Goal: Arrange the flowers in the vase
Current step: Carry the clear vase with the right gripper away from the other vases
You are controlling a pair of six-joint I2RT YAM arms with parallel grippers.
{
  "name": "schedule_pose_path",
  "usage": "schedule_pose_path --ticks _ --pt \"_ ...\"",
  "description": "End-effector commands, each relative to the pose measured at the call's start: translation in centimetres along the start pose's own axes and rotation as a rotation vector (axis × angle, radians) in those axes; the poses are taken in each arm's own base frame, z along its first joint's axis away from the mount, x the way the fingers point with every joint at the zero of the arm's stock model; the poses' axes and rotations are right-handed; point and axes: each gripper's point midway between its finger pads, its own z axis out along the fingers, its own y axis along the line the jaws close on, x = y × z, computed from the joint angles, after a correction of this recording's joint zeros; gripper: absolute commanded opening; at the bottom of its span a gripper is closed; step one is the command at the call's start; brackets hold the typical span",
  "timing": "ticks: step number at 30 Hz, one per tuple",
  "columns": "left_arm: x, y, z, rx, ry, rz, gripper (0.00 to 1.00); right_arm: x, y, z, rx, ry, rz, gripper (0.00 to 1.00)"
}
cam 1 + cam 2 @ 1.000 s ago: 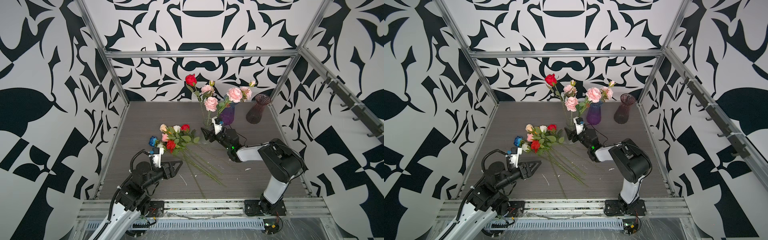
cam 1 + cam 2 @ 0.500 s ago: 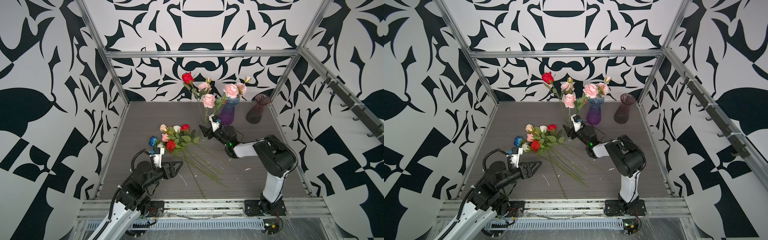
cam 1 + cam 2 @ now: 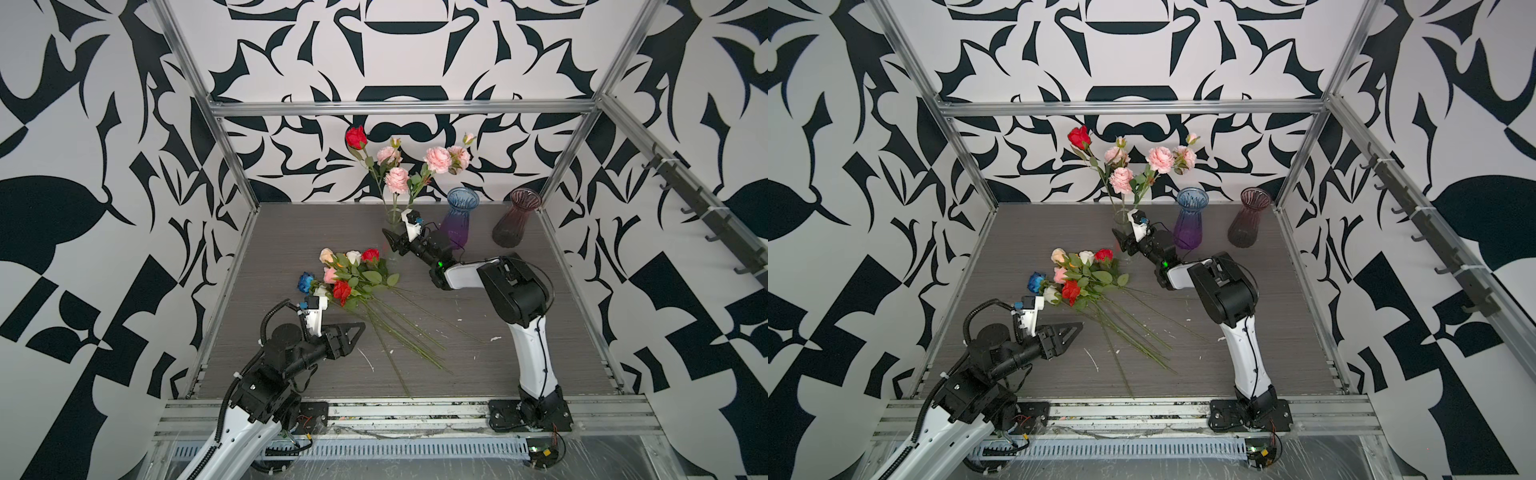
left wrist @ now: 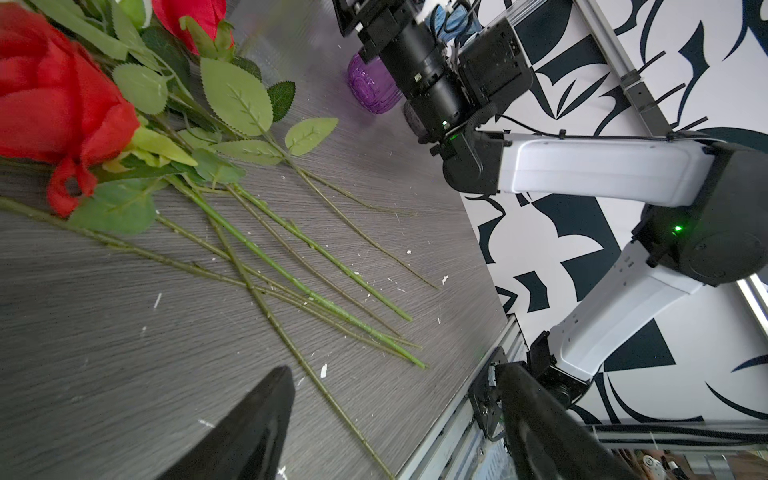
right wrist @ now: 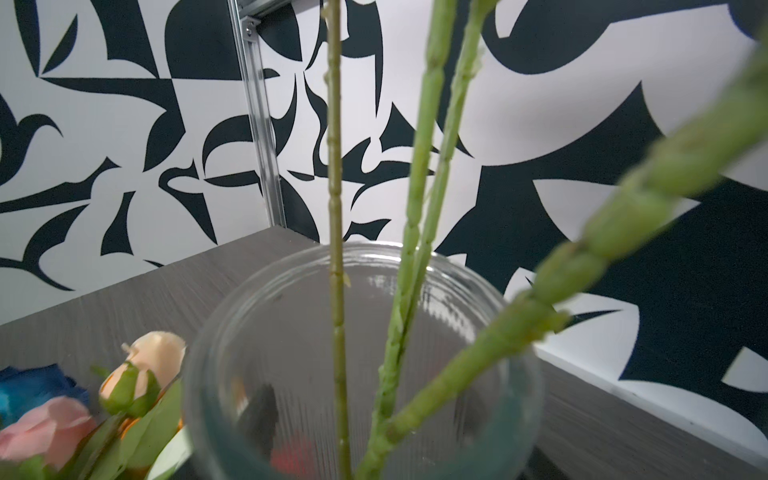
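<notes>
A pile of loose flowers (image 3: 353, 274) (image 3: 1079, 276) lies mid-table, with red, peach, white, pink and blue blooms and long green stems fanning toward the front. A clear glass vase (image 3: 392, 218) (image 3: 1123, 217) holds a red rose (image 3: 356, 137) and several pink blooms (image 3: 397, 179). My right gripper (image 3: 395, 243) (image 3: 1124, 241) is shut on this vase; in the right wrist view its fingers (image 5: 257, 407) show through the glass beside the stems. My left gripper (image 3: 357, 328) (image 4: 395, 374) hovers open above the stem ends, holding nothing.
A blue-to-purple vase (image 3: 457, 220) stands just right of my right gripper, and a dark plum vase (image 3: 515, 224) stands at the back right corner. Metal frame posts (image 3: 232, 158) and patterned walls close in the table. White crumbs dot the table near the front.
My right gripper has carried the clear vase and its flowers toward the back wall and slightly left. The left arm has hardly moved.
</notes>
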Motion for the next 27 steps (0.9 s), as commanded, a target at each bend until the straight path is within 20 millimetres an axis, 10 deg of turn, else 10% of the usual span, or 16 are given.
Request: schedule_pose_path --ticks 1,15,27 --pt "-0.2 0.4 0.2 -0.022 -0.005 -0.001 0.83 -0.1 0.0 2.2 -0.041 0.002 -0.020 0.62" --pt "-0.3 1.2 0.5 -0.041 -0.013 -0.022 0.83 1.2 0.3 8.9 -0.155 -0.009 0.026 0.62" --pt "-0.4 1.2 0.4 -0.037 -0.016 -0.025 0.84 1.6 4.4 11.8 -0.242 -0.007 0.048 0.62"
